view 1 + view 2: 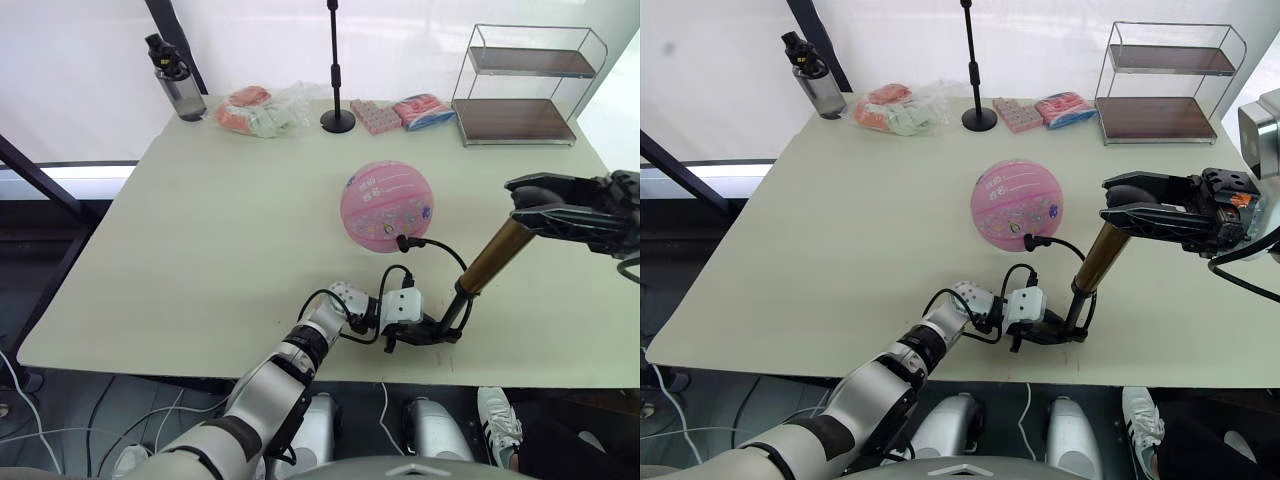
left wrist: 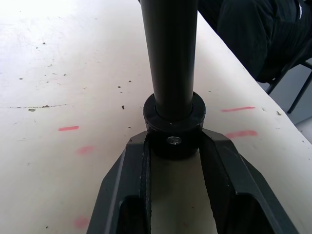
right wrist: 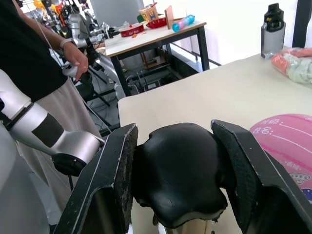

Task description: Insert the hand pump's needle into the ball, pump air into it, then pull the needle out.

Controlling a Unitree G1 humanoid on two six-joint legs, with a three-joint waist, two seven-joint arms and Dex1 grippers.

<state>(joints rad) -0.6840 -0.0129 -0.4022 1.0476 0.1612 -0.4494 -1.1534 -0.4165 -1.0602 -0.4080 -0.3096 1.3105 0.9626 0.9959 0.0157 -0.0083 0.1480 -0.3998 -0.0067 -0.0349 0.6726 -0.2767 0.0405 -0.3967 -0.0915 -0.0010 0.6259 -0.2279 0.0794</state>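
1. I cannot pick out the needle itself; where the thin black hose [image 1: 440, 250] meets the ball [image 1: 387, 206] I see only a small black fitting at the ball's near lower side, about 5 o'clock on it.
2. The pump's T-handle [image 3: 181, 178] is largely covered: my right hand [image 1: 545, 205] has its two fingers closed against either side of it, so only its black top bulges between them in the right wrist view.
3. The pump's base is similarly masked by my left hand [image 1: 425, 332], whose fingers are clamped on the black bottom cap where it meets the surface [image 1: 200, 250].
4. The hand pump [image 1: 490, 262] stands near the front edge, at 4 o'clock from the ball and apart from it.
5. Its long axis is about upright, and only looks tilted from above: base low toward 7 o'clock, handle end raised toward 1 o'clock.
6. The hose arcs from the pump's lower end up and over to the ball.
7. The ball rests on the surface right of centre.
8. In the right wrist view a person [image 3: 29, 63] stands beyond the surface's edge, cut off by the frame.
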